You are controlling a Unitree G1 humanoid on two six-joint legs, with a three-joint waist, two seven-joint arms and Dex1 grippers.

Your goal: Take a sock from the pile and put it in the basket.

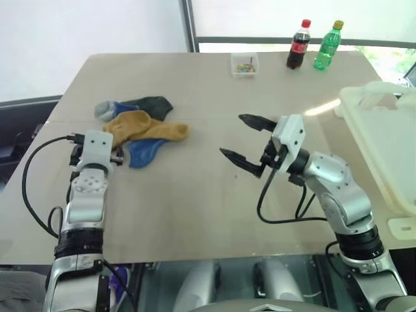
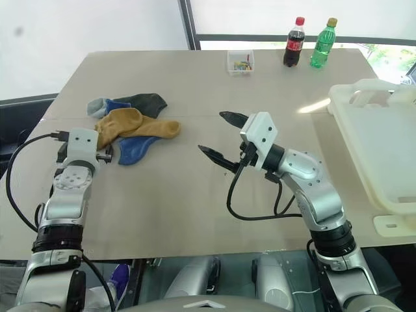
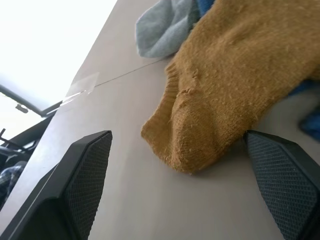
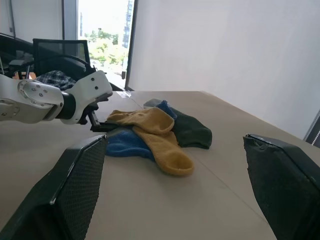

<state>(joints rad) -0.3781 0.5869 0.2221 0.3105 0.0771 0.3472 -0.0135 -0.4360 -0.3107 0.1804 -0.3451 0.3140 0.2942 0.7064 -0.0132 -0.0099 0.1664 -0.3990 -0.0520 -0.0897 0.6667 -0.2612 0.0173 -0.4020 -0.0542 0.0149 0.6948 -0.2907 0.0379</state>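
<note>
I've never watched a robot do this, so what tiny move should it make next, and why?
Probably ease the left gripper forward a little and close on the mustard sock. Its jaws are open, with that sock's near end lying on the table between the fingers, nothing held yet, and the basket waits on the right.

Bright daylight from the windows behind the table (image 1: 195,214) leaves a glare streak near the basket (image 1: 383,149), casts only soft shadows, and washes the left wrist view's background white.
</note>
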